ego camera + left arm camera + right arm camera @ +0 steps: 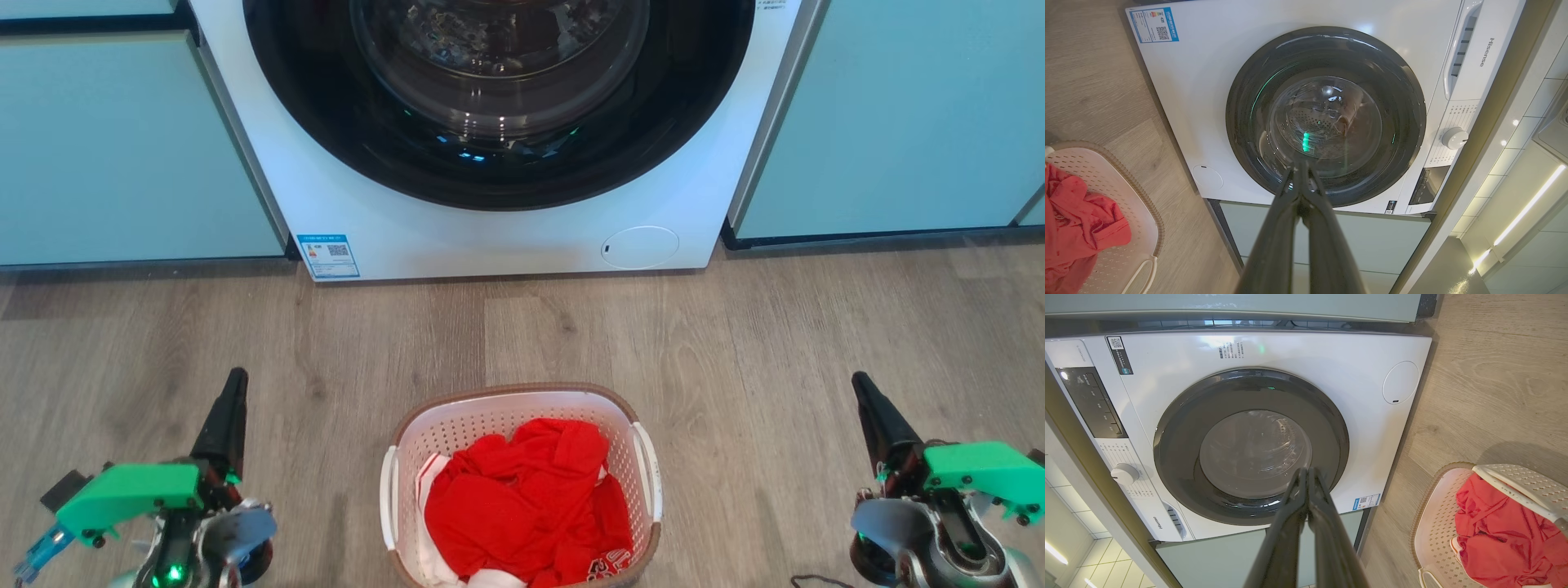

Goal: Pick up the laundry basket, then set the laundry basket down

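Observation:
The laundry basket (490, 412) stands on the wood floor at the bottom centre of the head view, white with perforated walls, a brown rim and white side handles. Red clothes (531, 498) fill it. My left gripper (235, 380) is well to its left, shut and holding nothing. Well off to the basket's right is my right gripper (861, 384), shut and empty too. Neither touches the basket. The left wrist view has the basket (1110, 179) at its lower left beyond the shut left gripper (1301, 165). The right wrist view has the basket (1437, 522) at its lower right beside the shut right gripper (1306, 473).
A white front-loading washing machine (490, 237) with a dark round door (498, 90) stands straight ahead, its door shut. Pale green cabinets (122, 147) flank it on both sides. Bare wood floor (735, 327) lies between the machine and the basket.

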Available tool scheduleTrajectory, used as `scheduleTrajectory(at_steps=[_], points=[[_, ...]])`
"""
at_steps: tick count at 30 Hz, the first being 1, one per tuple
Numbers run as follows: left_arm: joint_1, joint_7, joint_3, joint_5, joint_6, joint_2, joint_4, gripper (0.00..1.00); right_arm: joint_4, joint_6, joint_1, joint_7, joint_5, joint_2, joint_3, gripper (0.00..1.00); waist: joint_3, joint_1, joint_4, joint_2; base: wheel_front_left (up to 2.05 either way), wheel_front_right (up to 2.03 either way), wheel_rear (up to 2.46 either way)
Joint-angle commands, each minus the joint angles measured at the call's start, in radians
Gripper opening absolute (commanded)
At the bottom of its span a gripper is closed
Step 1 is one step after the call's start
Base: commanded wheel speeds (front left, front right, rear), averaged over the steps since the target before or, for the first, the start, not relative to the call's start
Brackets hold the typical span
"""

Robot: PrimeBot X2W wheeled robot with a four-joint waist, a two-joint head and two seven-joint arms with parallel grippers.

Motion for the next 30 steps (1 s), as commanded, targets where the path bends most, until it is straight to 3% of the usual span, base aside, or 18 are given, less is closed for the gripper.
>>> scheduleTrajectory(at_steps=[1, 30], points=[[-0.059, 0.006, 0.036, 0.009, -0.007, 0.005, -0.029, 0.00, -0.031, 0.007, -0.047, 0.008, -0.009, -0.009, 0.017, 0.00, 0.000, 0.0000, 0.000, 0.0000, 0.00, 0.00, 0.00], [-0.059, 0.007, 0.037, 0.010, -0.007, 0.004, -0.029, 0.00, -0.031, 0.007, -0.047, 0.008, -0.009, -0.008, 0.016, 0.00, 0.000, 0.0000, 0.000, 0.0000, 0.00, 0.00, 0.00]])
